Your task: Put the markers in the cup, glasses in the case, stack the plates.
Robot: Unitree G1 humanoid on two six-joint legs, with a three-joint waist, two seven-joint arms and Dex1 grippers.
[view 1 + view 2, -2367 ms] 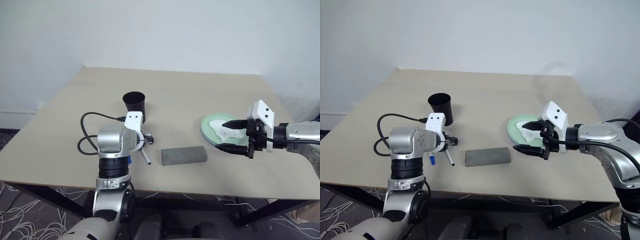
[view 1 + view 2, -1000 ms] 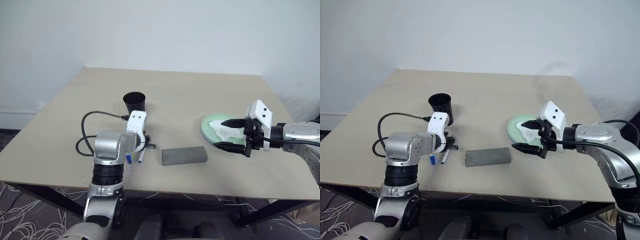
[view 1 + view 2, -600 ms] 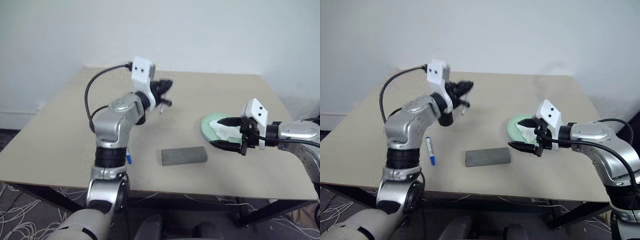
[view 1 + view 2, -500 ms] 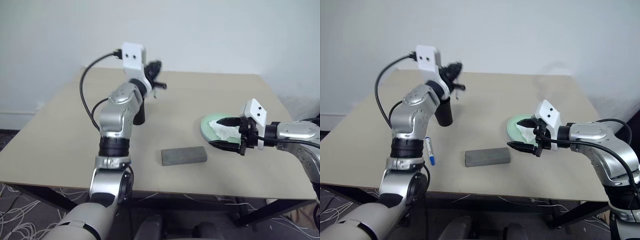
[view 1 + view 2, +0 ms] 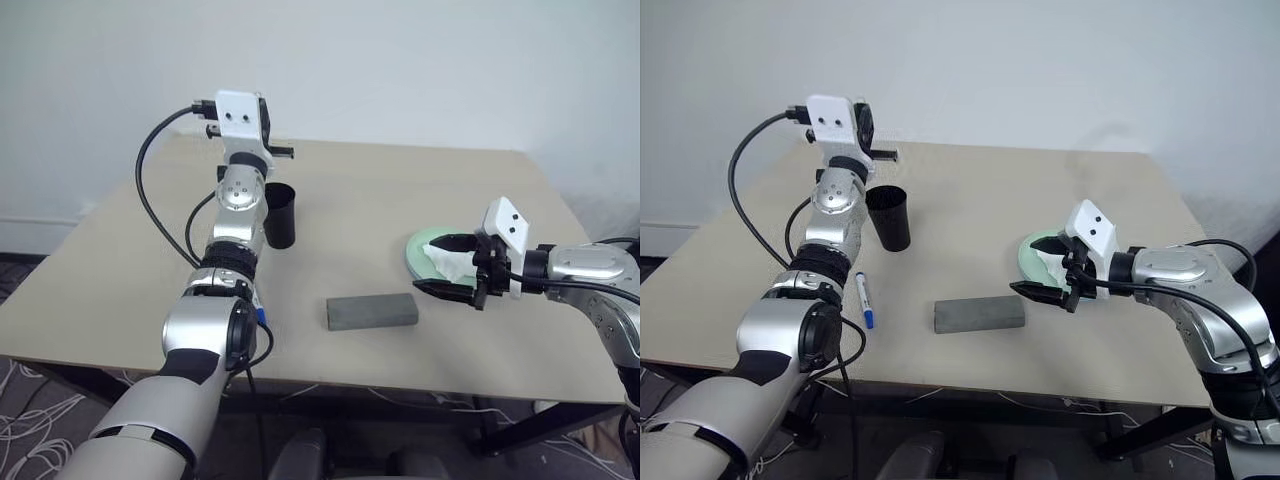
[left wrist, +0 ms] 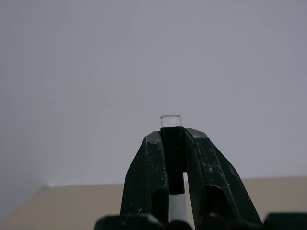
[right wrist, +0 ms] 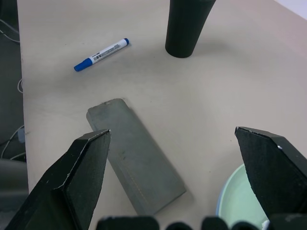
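The table point(image 5: 420, 190) is presenting a matt, pale beige laminate-like top. The cup point(image 5: 888, 217) is showing smooth black plastic with a dull sheen. The case point(image 7: 134, 162) is displaying a grey, cloth-like weave, matt and slightly rough. The blue-capped marker point(image 7: 101, 54) is showing a glossy white plastic barrel with a printed label. The black-capped marker point(image 6: 173, 158) is looking smooth, its end clear. The left gripper point(image 6: 172, 143) fingers are showing scuffed, speckled black plastic. The plate point(image 7: 240, 206) is appearing smooth, mint green plastic.

cup point(image 5: 887, 217) black | case point(image 5: 979, 315) grey | plate point(image 5: 1033, 260) mint | marker point(image 5: 863, 299) white, blue-capped
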